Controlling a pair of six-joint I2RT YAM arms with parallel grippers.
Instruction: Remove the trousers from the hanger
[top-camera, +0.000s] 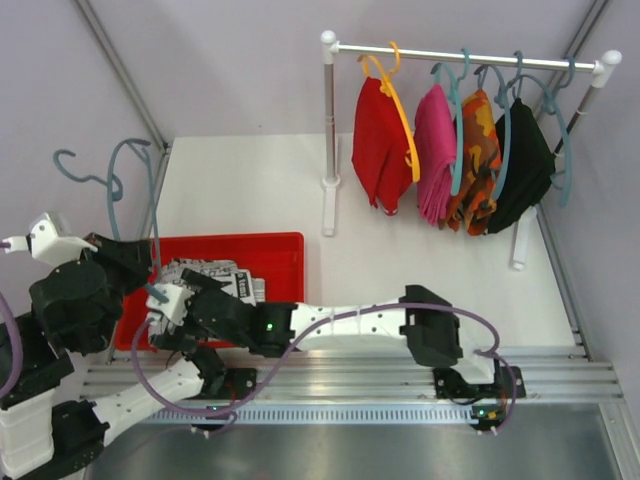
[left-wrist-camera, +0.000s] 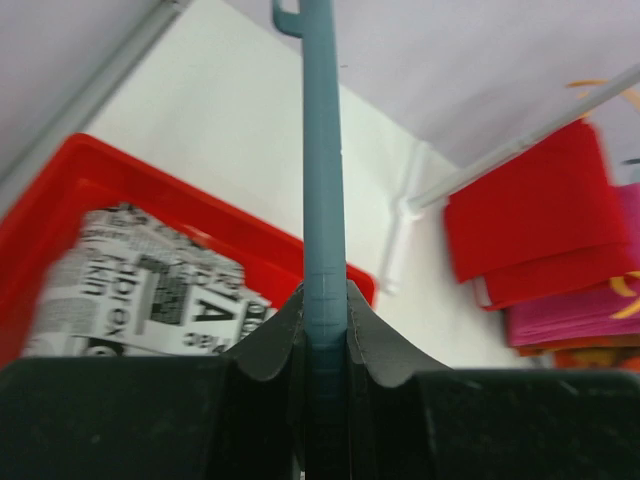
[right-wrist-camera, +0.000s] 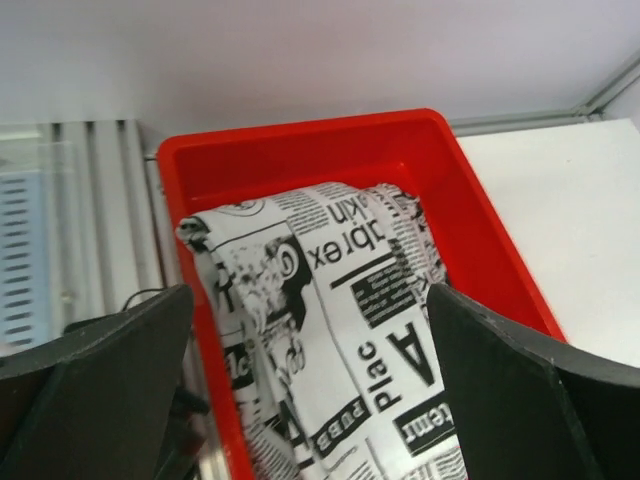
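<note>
Though rumpled, patterned trousers (right-wrist-camera: 330, 330) in tray (right-wrist-camera: 300, 150).

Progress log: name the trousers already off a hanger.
The black-and-white printed pair, lying in the red bin; the red, pink, camouflage and black pairs hang on the rail.

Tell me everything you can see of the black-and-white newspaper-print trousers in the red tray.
The black-and-white newspaper-print trousers are soft white cloth covered in black letters and pictures. They lie loosely folded and rumpled in the red plastic tray at the table's left. No hanger is on them; the blue-grey plastic hanger is clamped in the left gripper. The open right gripper hovers over them, one finger at each side; contact cannot be told.
</note>
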